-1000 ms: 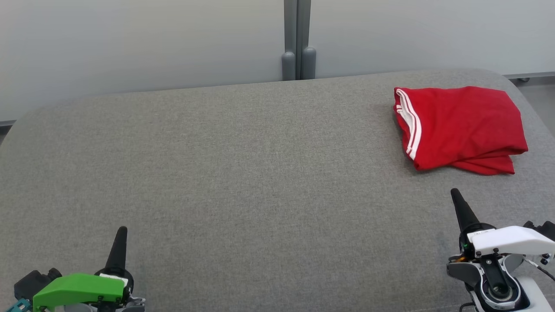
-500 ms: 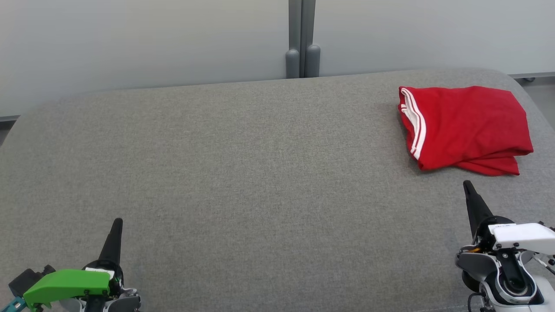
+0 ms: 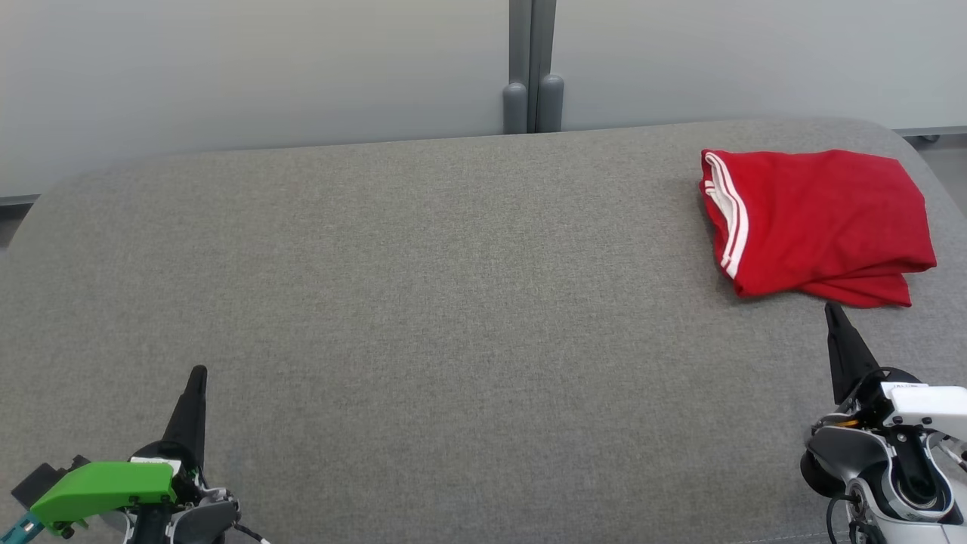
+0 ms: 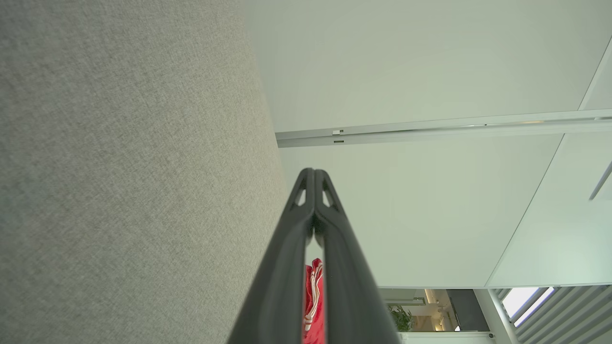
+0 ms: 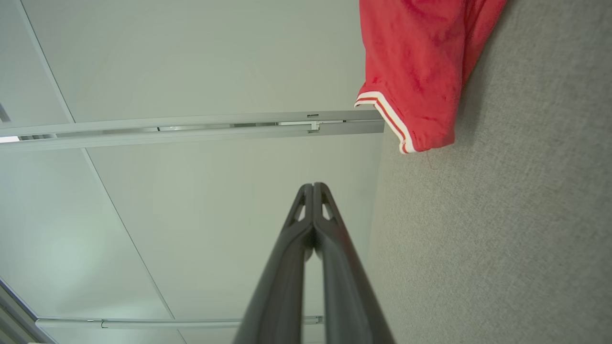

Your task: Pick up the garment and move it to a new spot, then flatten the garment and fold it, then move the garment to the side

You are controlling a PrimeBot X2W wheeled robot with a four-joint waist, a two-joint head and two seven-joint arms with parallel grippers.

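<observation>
Left gripper [image 3: 198, 372] fingers pressed together, holding nothing, above the grey pad [image 3: 453, 302]; right gripper [image 3: 831, 308] likewise closed, empty; folded garment [image 3: 820, 223] just beyond its fingertips, apart.

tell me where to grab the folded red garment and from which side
Probably the near edge of the red garment, where the folded layers stick out flat on the grey surface. Come from the robot's side with the right gripper, which sits shut just short of that edge and must open first.
</observation>
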